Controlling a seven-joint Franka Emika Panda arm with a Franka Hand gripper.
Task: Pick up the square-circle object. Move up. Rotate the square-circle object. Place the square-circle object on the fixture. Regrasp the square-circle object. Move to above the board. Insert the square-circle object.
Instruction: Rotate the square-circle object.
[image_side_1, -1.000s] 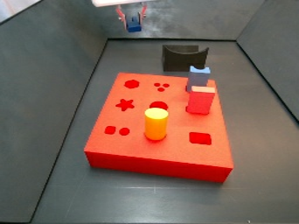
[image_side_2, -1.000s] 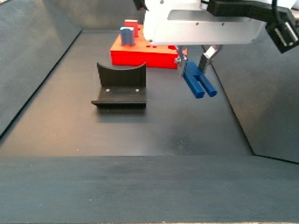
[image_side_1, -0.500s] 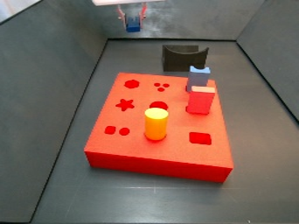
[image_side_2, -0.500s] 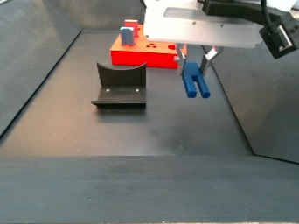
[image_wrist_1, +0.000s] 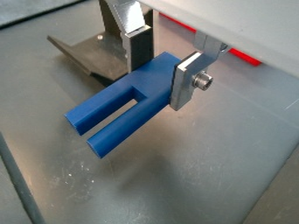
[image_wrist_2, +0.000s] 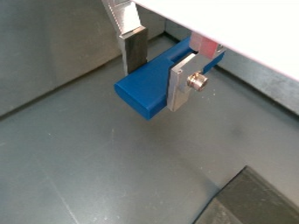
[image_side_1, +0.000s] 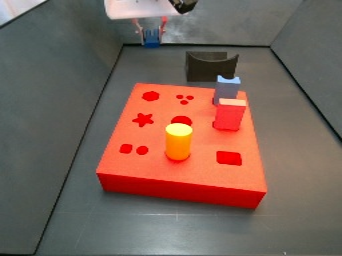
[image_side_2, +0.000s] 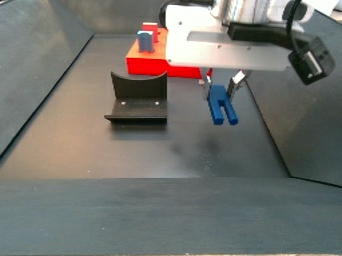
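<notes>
The dark-blue square-circle object (image_side_2: 219, 105) hangs in my gripper (image_side_2: 221, 82), its two peg legs pointing sideways, above the dark floor beside the fixture (image_side_2: 136, 98). In both wrist views the silver fingers clamp its flat body (image_wrist_1: 128, 109) (image_wrist_2: 149, 86), so the gripper (image_wrist_1: 162, 68) (image_wrist_2: 159, 68) is shut on it. In a side view the gripper (image_side_1: 151, 28) and the piece (image_side_1: 151, 35) are at the far end of the bin, beyond the fixture (image_side_1: 207, 66) and the red board (image_side_1: 201, 165). The fixture also shows in both wrist views (image_wrist_1: 93, 48) (image_wrist_2: 260, 201).
A red block, a light-blue block (image_side_1: 229, 105) and a yellow cylinder (image_side_1: 179, 141) stand upright on the board. The board's end (image_side_2: 158, 65) lies behind the gripper. Sloping grey walls (image_side_1: 67, 90) enclose the floor.
The gripper has come down a little with the blue piece. The piece has turned a little, legs still sideways. The wrist body has rotated.
</notes>
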